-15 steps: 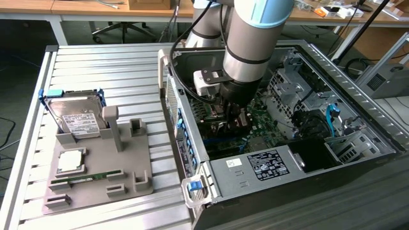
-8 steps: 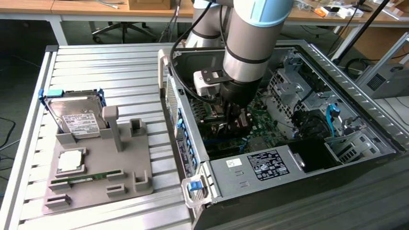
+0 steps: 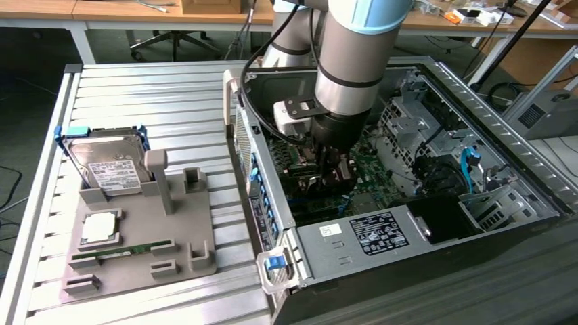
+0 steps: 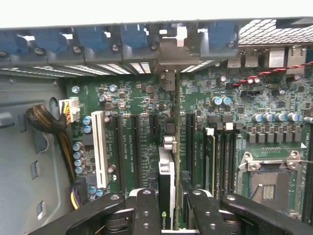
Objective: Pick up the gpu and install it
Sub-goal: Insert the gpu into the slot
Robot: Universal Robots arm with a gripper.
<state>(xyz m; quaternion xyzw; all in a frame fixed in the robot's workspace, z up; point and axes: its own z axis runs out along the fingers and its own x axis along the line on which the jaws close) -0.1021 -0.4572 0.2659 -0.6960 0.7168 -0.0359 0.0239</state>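
Observation:
The gpu [image 4: 166, 171] is a thin dark card seen edge-on, standing upright over the motherboard [image 4: 137, 98] between the long black expansion slots. Its metal bracket end [image 4: 168, 78] points toward the case's rear slot wall. My gripper [image 4: 168, 210] is shut on the card, one black finger on each side. In the exterior view my gripper [image 3: 329, 169] reaches down inside the open computer case [image 3: 505, 122], low over the green board, and the arm hides most of the card.
A white slot [image 4: 100, 147], a braided cable bundle [image 4: 46, 120] and the processor socket [image 4: 266, 183] surround the card. Outside the case, a grey fixture [image 3: 172, 257] holds a hard drive [image 3: 108, 166], a processor chip [image 3: 99, 227] and a green memory stick [image 3: 126, 250].

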